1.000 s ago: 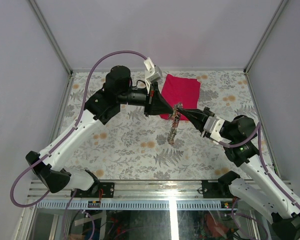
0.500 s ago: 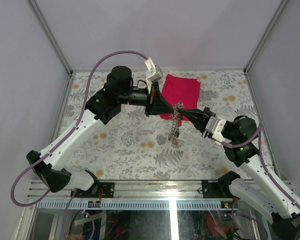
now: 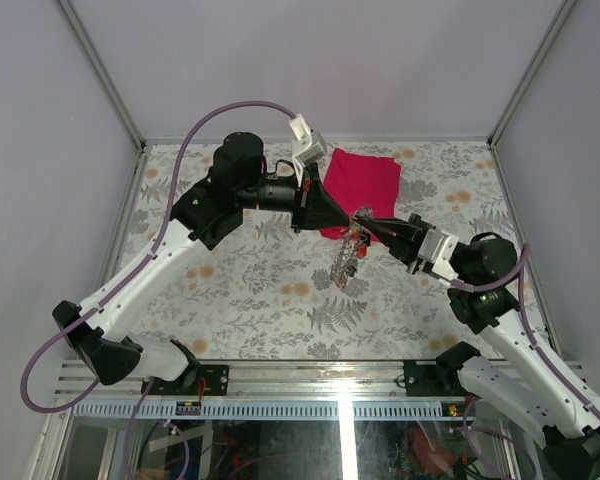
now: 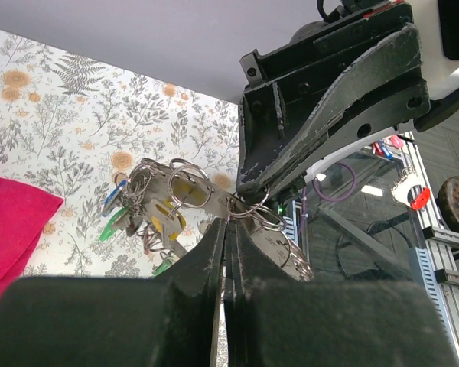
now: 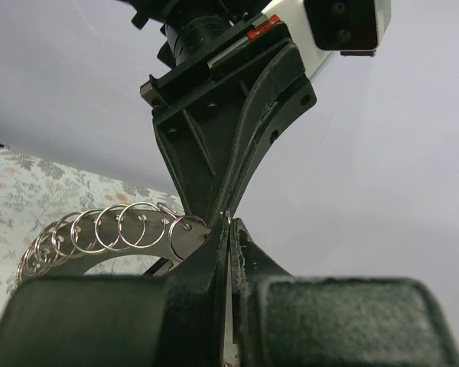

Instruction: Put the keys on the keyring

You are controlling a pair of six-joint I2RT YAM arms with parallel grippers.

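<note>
The keyring, a flat grey metal band carrying several small wire rings, hangs in the air in front of the red cloth. Keys with blue and green heads dangle from it. My left gripper is shut on the band's top end; in the left wrist view its tips pinch the band. My right gripper meets it tip to tip and is shut on the same end, with the band and its rings curving away to the left.
A folded red cloth lies on the floral tabletop behind the grippers. Metal frame posts rise at the back corners, and a rail runs along the near edge.
The right arm has risen a little and the left gripper has barely moved. The hanging keyring has swung slightly and its keys have bunched together.
</note>
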